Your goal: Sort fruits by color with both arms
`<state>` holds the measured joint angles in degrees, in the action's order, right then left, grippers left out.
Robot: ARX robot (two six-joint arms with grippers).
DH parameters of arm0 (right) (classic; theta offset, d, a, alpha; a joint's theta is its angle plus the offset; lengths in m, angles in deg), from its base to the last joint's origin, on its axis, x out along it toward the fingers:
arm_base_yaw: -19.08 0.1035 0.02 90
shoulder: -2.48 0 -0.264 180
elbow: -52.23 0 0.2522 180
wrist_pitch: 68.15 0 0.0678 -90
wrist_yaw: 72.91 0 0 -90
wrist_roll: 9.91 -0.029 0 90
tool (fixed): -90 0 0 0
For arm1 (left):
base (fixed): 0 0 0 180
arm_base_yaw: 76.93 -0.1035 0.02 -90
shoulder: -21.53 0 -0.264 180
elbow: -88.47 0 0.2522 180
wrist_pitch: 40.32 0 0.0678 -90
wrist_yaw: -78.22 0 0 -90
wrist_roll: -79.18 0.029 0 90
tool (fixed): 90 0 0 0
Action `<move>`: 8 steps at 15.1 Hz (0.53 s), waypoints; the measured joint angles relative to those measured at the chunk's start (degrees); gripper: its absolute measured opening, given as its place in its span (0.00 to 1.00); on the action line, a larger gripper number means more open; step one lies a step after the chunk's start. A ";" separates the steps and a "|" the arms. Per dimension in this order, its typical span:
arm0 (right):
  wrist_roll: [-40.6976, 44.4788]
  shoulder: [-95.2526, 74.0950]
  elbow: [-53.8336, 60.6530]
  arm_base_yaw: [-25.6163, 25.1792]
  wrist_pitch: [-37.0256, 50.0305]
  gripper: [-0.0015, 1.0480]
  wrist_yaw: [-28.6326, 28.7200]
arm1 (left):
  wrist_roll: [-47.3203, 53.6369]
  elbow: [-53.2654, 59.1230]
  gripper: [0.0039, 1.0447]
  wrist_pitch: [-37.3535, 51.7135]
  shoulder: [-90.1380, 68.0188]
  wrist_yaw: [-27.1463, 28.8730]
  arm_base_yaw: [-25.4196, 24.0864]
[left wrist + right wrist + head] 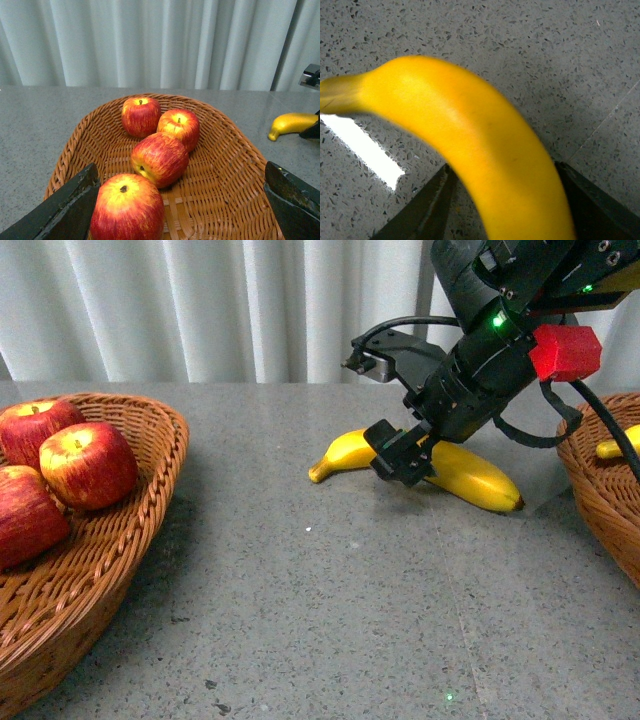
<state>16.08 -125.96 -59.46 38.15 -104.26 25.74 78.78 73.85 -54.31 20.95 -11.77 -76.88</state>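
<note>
Bare grey table fills the foreground between two baskets. Left basket holds apples; left gripper hangs over it, jaws wide, empty. Mid-table, the banana lies crosswise, dark tip toward right basket; right gripper straddles it, jaws at each flank, contact unclear

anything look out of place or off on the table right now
Only one thing: a banana lies loose on the grey table between the two baskets, with the right gripper down around its middle. The apples sit together in the left wicker basket. Nothing looks spilled, tipped or damaged.
</note>
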 joint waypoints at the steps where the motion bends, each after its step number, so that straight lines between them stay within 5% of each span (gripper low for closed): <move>1: -0.76 0.00 0.09 0.07 0.92 0.48 0.52 | 0.00 0.00 0.94 0.02 0.00 0.02 0.00; 3: -6.36 0.33 0.22 -0.04 6.38 0.33 6.21 | 0.00 0.00 0.94 0.02 0.00 0.00 0.00; 8: -23.58 14.78 9.97 -7.02 21.86 0.33 20.13 | 0.02 0.00 0.94 0.02 0.00 0.00 0.00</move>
<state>-7.50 -111.18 -49.49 31.13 -82.40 45.87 78.80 73.85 -54.29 20.95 -11.77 -76.88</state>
